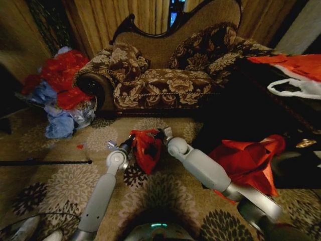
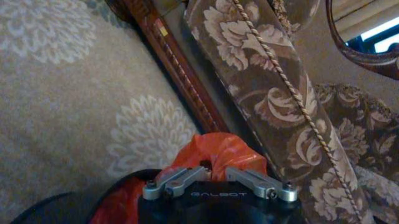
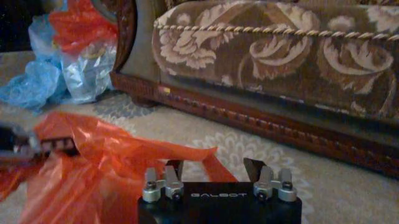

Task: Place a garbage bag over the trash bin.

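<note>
The garbage bag point(image 1: 145, 149) is glossy deep-red plastic, held up off the carpet between my two arms in front of the sofa. My left gripper point(image 1: 129, 144) is at the bag's left side, and in the left wrist view its fingers are shut on bunched red plastic point(image 2: 212, 151). My right gripper point(image 1: 163, 134) is at the bag's right top. In the right wrist view it is open, with a strip of the bag point(image 3: 124, 149) running toward the gap. A dark curved rim point(image 2: 65, 201) under the bag may be the trash bin; I cannot tell.
A patterned sofa point(image 1: 170, 75) stands close behind the bag. A heap of red and blue bags point(image 1: 60, 90) lies at its left end. A larger orange-red bag point(image 1: 248, 160) sits by my right arm. A black rod point(image 1: 45, 162) lies on the carpet at the left.
</note>
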Tool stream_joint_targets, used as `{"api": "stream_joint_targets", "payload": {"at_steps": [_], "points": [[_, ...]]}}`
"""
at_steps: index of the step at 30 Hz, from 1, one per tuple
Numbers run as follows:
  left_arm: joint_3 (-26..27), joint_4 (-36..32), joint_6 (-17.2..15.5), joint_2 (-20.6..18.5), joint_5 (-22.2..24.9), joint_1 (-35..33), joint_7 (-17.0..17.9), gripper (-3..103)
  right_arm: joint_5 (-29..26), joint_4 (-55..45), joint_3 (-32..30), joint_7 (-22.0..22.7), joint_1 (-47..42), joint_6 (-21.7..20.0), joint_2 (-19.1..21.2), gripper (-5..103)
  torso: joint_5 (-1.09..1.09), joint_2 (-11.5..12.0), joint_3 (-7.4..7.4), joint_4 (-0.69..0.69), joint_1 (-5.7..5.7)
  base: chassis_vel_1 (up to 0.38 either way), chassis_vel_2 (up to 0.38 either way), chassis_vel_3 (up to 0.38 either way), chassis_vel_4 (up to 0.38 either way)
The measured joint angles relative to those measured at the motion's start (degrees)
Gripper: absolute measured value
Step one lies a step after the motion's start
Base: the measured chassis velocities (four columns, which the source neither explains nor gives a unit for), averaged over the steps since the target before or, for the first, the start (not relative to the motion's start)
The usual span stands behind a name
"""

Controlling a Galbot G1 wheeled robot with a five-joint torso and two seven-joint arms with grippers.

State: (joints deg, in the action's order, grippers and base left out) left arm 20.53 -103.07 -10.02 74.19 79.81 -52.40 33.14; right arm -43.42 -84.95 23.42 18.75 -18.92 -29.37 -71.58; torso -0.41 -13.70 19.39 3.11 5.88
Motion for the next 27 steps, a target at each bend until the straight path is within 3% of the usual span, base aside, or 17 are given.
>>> {"api": "stream_joint_targets", "payload": {"at_steps": [2, 4, 5, 9, 11, 13, 14, 16, 19, 20, 24, 25, 27], "points": [[-0.19, 0.12, -0.19, -0.11, -0.44, -0.05, -0.06, 0, -0.32, 0.18, 0.25, 0.86, 0.75, 0.55, -0.19, 57, 0.0, 0.0, 0.0, 0.0, 0.0, 0.0, 0.0, 0.0, 0.0], [-0.26, 0.29, -0.34, -0.21, -0.61, -0.06, -0.15, 0, -0.55, 0.19, 0.3, 1.11, 1.15, 0.79, -0.15, 57, 0.0, 0.0, 0.0, 0.0, 0.0, 0.0, 0.0, 0.0, 0.0], [-0.35, 0.42, -0.51, -0.31, -0.75, -0.07, -0.22, 0, -0.85, 0.2, 0.31, 1.2, 1.53, 0.91, -0.02, 46, 0.0, 0.0, 0.0, 0.0, 0.0, 0.0, 0.0, 0.0, 0.0], [-0.45, 0.41, -1.09, -0.48, -0.84, -0.31, -0.27, 0, -1.59, 0.39, 0.21, 1.41, 2.56, 1.05, 0.15, 35, 0.0, 0.0, 0.0, 0.01, 0.0, 0.0, 0.0, 0.0, 0.0], [-0.46, 0.0, -1.67, -0.5, -0.95, -0.69, -0.22, 0, -1.74, 0.82, 0.06, 1.6, 2.92, 1.25, 0.06, 24, 0.0, 0.0, 0.0, 0.01, 0.0, 0.0, 0.0, 0.0, 0.0], [-0.45, -0.35, -2.02, -0.51, -1.06, -0.96, -0.19, 0, -1.75, 0.92, 0.0, 1.67, 2.99, 1.36, -0.02, 24, 0.0, 0.0, 0.0, 0.01, 0.0, 0.0, 0.0, 0.0, 0.0], [-0.39, -0.75, -2.39, -0.54, -1.15, -1.27, -0.18, -1, -1.77, 0.98, -0.05, 1.72, 3.02, 1.4, -0.08, 19, 0.0, 0.0, 0.0, 0.01, 0.0, 0.0, 0.0, 0.0, 0.0], [-0.34, -1.72, -2.74, -0.71, -1.5, -2.07, -0.36, 9, -1.76, 1.35, -0.09, 1.78, 3.05, 1.45, -0.39, 8, 0.0, 0.0, 0.0, 0.01, 0.0, 0.0, 0.0, 0.0, 0.0], [-0.32, -3.17, -2.82, -1.04, -2.07, -3.16, -1.19, 15, -1.71, 2.72, -0.28, 1.8, 3.22, 1.5, -1.15, 1, 0.0, 0.0, 0.0, 0.01, 0.0, 0.0, 0.0, 0.0, 0.0], [-0.32, -4.35, -3.28, -1.29, -2.34, -4.07, -1.09, 25, -1.69, 3.64, -0.58, 1.91, 3.42, 1.55, -1.75, 1, 0.0, 0.0, 0.0, 0.01, 0.0, 0.0, 0.0, 0.0, 0.0], [-0.38, -6.64, -4.17, -1.83, -3.44, -6.25, -0.62, 36, -1.71, 4.86, -0.94, 2.09, 3.68, 1.64, -2.42, 0, 0.0, 0.0, 0.0, 0.0, 0.0, 0.0, 0.0, 0.0, 0.0], [-0.46, -7.33, -4.51, -2.02, -4.38, -7.09, -0.51, 36, -1.78, 5.03, -0.98, 2.09, 3.72, 1.67, -2.49, 0, 0.0, 0.0, 0.0, 0.0, 0.0, 0.0, 0.0, 0.0, 0.0], [-1.09, -9.18, -5.21, -2.64, -8.91, -9.95, -0.69, 47, -2.35, 5.19, -1.01, 2.13, 3.72, 1.68, -2.54, 0, 0.0, 0.0, 0.0, 0.01, 0.0, 0.0, 0.0, 0.0, 0.0]]}}
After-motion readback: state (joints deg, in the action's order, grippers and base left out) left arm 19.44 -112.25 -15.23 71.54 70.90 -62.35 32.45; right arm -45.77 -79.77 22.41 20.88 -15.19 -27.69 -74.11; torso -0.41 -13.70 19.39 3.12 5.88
